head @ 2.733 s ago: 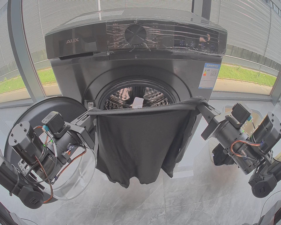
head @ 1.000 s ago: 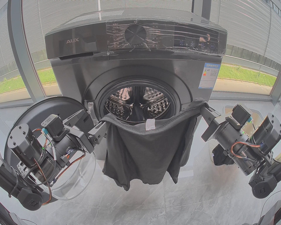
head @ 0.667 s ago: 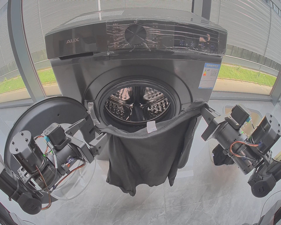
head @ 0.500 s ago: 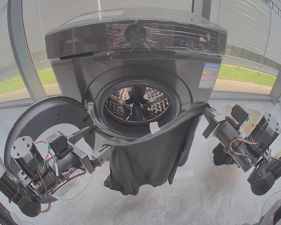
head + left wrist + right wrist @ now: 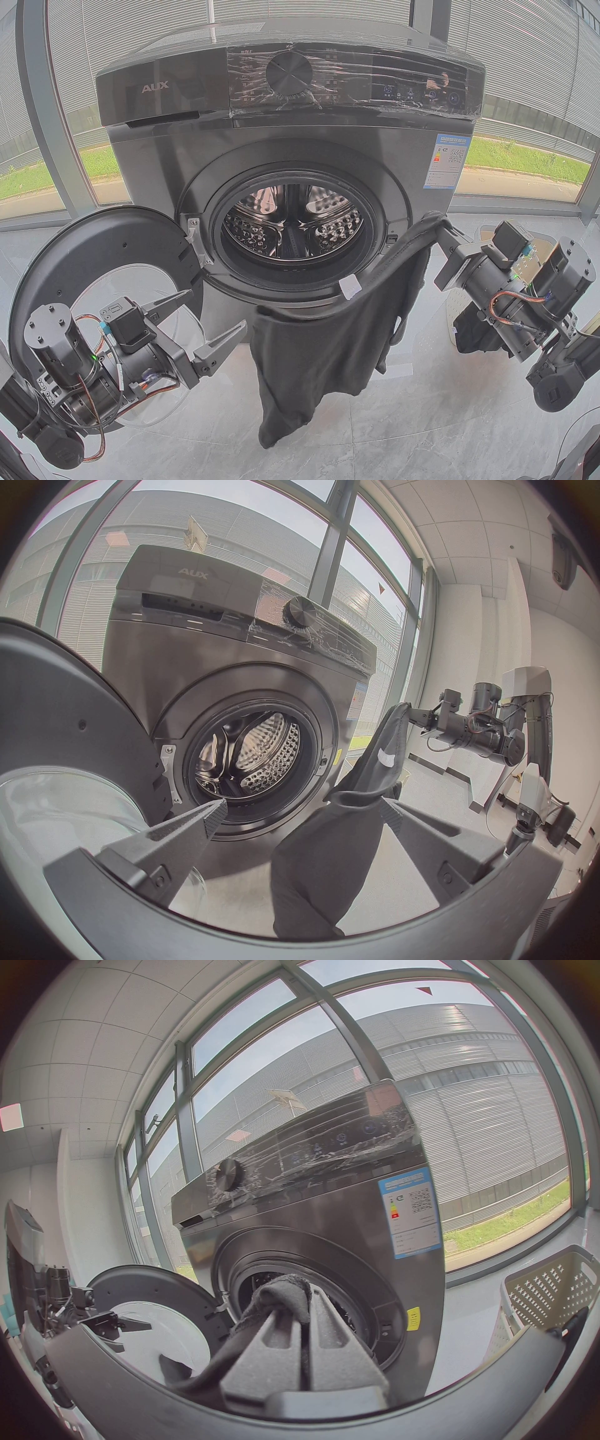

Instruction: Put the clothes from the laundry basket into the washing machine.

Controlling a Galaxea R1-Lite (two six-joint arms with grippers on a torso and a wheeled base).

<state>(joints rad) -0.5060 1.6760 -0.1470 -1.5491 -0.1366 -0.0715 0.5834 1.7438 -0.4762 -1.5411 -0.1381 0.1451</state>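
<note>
Left gripper (image 5: 215,309) low, fingers (image 5: 219,345) apart; right gripper (image 5: 442,230) high, fingers (image 5: 451,239) together.

The laundry basket (image 5: 450,311) sits mostly hidden behind the right arm (image 5: 519,300).

Grey tile floor (image 5: 406,425) w/ washing machine (image 5: 287,131), laundry basket (image 5: 550,1288) to its R.

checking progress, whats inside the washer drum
The drum shows only shiny perforated metal, no clothes. Its lowest front part is hidden behind the opening's rim.
</note>
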